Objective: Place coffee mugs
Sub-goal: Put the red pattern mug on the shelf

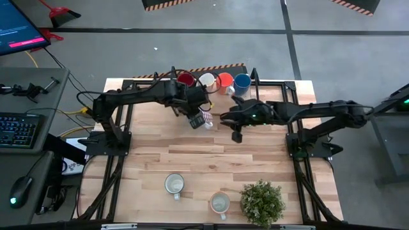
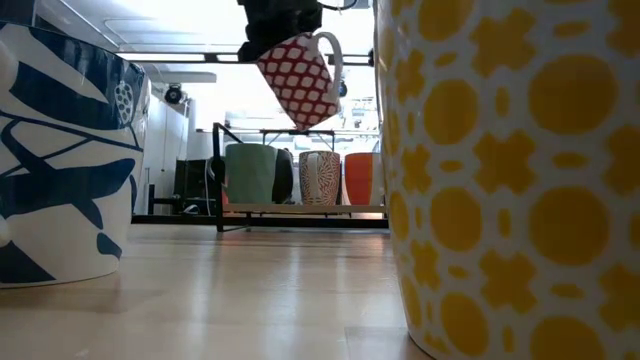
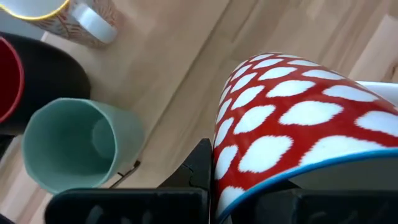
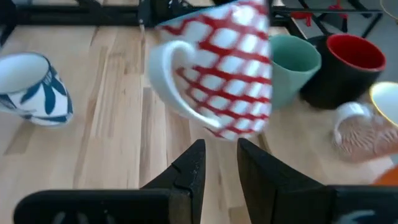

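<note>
A: Which step are we in now?

B: We are carrying one mug. The left gripper is clamped on the red-and-white mug, and in the low view this mug hangs tilted, well above the table, with its handle free.

A: Where is it on the table?

B: Seen from above, it is near the middle, a little toward 12 o'clock, just in front of the row of mugs at the far edge. In that row we see the dark red mug, a patterned cream mug, the orange mug and the blue mug. The teal mug stands beside the dark red one.

A: And the right gripper?

B: It is closing in on the carried mug from about 3 o'clock, facing it; its fingers are only a little apart and hold nothing.

A: What does the next move need?

B: We think the right gripper must come up to the mug and take it over from the left gripper in the air, without touching the teal mug. Two more mugs, a blue-leaf mug and a yellow-patterned mug, stand toward 6 o'clock beside the plant, not yet placed.
</note>
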### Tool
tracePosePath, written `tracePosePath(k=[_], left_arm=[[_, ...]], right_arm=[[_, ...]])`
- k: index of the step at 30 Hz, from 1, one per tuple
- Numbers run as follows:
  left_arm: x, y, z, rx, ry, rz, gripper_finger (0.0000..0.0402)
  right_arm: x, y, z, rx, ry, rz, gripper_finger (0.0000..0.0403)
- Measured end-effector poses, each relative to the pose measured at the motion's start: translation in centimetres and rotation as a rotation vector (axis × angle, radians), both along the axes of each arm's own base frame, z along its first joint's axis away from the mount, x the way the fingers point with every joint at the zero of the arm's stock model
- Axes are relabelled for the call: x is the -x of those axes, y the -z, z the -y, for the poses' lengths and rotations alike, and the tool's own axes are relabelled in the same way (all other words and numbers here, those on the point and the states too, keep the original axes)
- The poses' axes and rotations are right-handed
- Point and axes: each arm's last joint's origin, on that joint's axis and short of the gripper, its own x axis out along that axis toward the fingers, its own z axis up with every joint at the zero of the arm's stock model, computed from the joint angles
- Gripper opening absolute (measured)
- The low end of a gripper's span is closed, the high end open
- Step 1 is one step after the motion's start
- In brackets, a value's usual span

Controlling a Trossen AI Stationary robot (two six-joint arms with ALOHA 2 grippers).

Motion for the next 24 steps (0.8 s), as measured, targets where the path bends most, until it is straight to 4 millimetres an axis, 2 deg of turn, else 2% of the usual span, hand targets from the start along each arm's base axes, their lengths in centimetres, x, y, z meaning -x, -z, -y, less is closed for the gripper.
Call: tracePosePath(k=[4,10,15,24], left_arm=[[0.3,0.0,-0.4,0.015,-0.021,-0.016,0.0009],[0.2,0.0,-0.4,0.023,-0.016,-0.007,0.0009],[0.2,0.0,-0.4,0.021,-0.016,-0.002,0.0009],[-0.2,-0.2,-0.6,0.028,-0.023,0.053,0.0009]], right_arm=[[-1.7,0.5,-0.3,0.032,-0.035,-0.037,0.0078],[-3.5,-0.1,-0.5,0.022,-0.046,-0.022,0.0080],[-3.8,-1.1,-0.6,0.001,-0.063,0.014,0.0101],[-4.0,-1.4,-1.4,-0.018,-0.114,0.046,0.0123]])
